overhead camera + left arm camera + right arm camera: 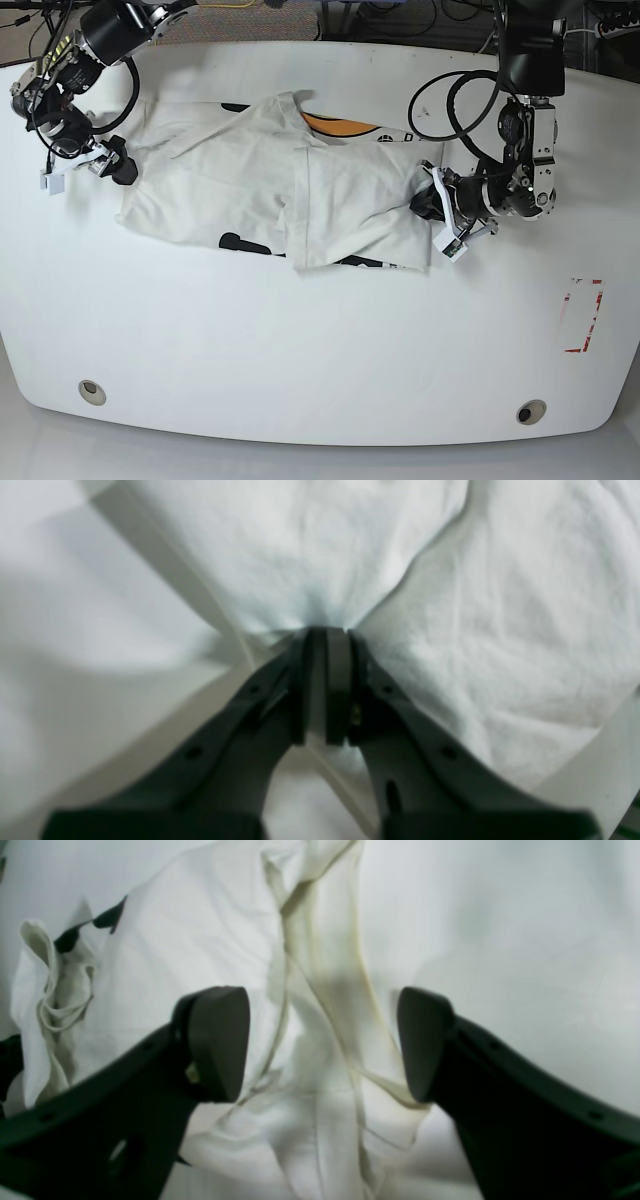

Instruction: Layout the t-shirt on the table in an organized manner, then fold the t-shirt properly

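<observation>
The white t-shirt (250, 180) lies crumpled and partly folded over on the table (320, 340), with an orange graphic (340, 125) showing at its far edge and black lettering (235, 242) at its near edge. My left gripper (424, 200) is at the shirt's right end. In the left wrist view this left gripper (327, 630) is shut on a pinch of the t-shirt (300, 555). My right gripper (120, 168) is at the shirt's left end. In the right wrist view the right gripper (322, 1040) is open, with a bunched hem of the t-shirt (320, 990) lying between its fingers.
A red tape mark (583, 315) is on the table at the right. Two round holes (91, 391) (530, 411) sit near the front edge. Cables loop beside the arm on the right (450, 100). Bare tabletop spreads in front of the shirt.
</observation>
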Controlling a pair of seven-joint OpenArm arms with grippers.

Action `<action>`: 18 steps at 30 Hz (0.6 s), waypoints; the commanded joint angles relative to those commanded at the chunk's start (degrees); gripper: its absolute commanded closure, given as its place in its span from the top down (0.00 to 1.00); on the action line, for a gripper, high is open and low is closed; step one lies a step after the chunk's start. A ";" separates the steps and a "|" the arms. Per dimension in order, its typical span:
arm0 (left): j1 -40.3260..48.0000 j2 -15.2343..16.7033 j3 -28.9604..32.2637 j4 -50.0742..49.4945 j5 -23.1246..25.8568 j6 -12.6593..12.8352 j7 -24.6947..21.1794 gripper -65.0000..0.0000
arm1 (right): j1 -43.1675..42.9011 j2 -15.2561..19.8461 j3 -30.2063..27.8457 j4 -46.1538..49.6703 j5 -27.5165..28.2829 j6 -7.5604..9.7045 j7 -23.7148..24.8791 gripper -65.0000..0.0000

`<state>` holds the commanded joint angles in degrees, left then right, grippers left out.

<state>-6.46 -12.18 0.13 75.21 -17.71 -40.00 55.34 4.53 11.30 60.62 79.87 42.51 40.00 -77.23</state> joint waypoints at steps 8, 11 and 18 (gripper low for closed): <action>0.09 0.00 0.00 0.09 0.00 0.00 0.09 0.07 | -0.35 -2.29 -4.31 0.18 -0.09 0.00 1.58 0.68; 0.09 0.00 0.00 0.35 0.00 0.00 0.09 0.07 | -0.70 -3.08 -7.21 -0.09 -0.18 0.00 4.13 0.68; 0.09 0.00 0.00 0.35 -0.09 0.00 0.09 0.07 | -2.20 -4.04 -10.81 -0.09 -0.18 0.00 7.38 0.68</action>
<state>-6.37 -12.18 0.13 75.56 -17.80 -40.00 55.43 2.33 7.25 49.80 79.78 42.33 40.00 -69.85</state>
